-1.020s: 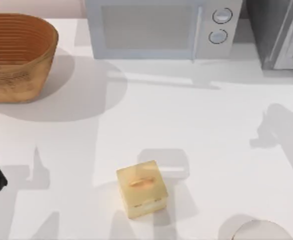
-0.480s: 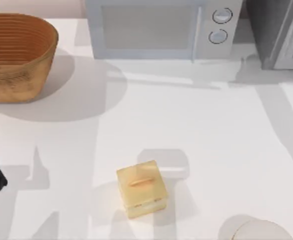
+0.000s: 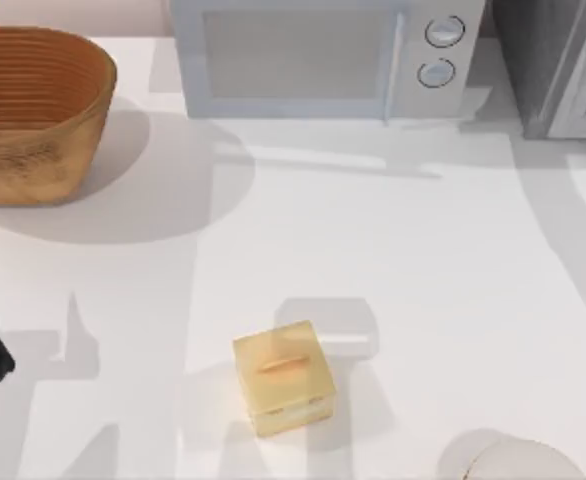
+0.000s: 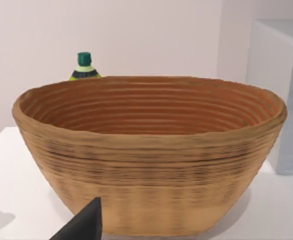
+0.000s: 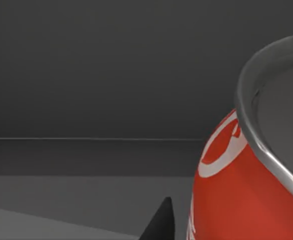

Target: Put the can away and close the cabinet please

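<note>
Close beside my right claw, the can [image 5: 246,195] is cut off by the frame, so I see just its silver rim and part of the red label, and of that claw just 1 dark fingertip [image 5: 159,222]. Far from my left claw, the cabinet [image 3: 558,65] runs off the top view's right edge. Beyond the basket [image 4: 151,150] facing my left claw, a bottle [image 4: 84,67] shows just its green cap and shoulder.

Can [image 5: 236,200]: white lettering on red label, cropped close; one round letter-like loop visible, no word or brand readable. Microwave [image 3: 323,55]: two knobs, no markings legible. No other text, numbers, signs.
</note>
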`<act>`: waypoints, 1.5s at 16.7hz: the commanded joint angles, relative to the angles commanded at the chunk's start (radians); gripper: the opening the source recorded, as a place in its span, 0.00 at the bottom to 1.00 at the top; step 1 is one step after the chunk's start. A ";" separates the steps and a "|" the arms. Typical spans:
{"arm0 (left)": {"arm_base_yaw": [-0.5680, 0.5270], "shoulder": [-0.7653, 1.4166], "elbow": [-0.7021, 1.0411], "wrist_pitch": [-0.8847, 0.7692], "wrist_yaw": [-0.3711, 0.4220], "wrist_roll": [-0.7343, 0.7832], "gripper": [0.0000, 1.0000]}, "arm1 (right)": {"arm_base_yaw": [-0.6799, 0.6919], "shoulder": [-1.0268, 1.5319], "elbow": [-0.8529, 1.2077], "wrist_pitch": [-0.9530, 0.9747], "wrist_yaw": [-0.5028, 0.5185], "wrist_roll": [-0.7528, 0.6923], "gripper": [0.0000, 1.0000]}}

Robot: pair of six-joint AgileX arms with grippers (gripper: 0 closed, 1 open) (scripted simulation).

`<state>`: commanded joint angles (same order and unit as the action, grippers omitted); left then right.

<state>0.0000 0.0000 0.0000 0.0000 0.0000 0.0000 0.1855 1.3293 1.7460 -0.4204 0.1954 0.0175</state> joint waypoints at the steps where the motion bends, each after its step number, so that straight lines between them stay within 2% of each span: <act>1: 0.000 0.000 0.000 0.000 0.000 0.000 1.00 | 0.000 0.000 0.000 0.000 0.000 0.000 0.00; 8: 0.000 0.000 0.000 0.000 0.000 0.000 1.00 | -0.008 0.045 0.065 -0.014 0.000 -0.001 0.00; 20: 0.000 0.000 0.000 0.000 0.000 0.000 1.00 | -0.065 0.598 0.832 -0.194 -0.062 -0.008 0.00; 25: 0.000 0.000 0.000 0.000 0.000 0.000 1.00 | -0.082 0.748 1.006 -0.253 -0.077 0.000 0.00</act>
<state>0.0000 0.0000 0.0000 0.0000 0.0000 0.0000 0.1031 2.0774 2.7518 -0.6736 0.1181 0.0170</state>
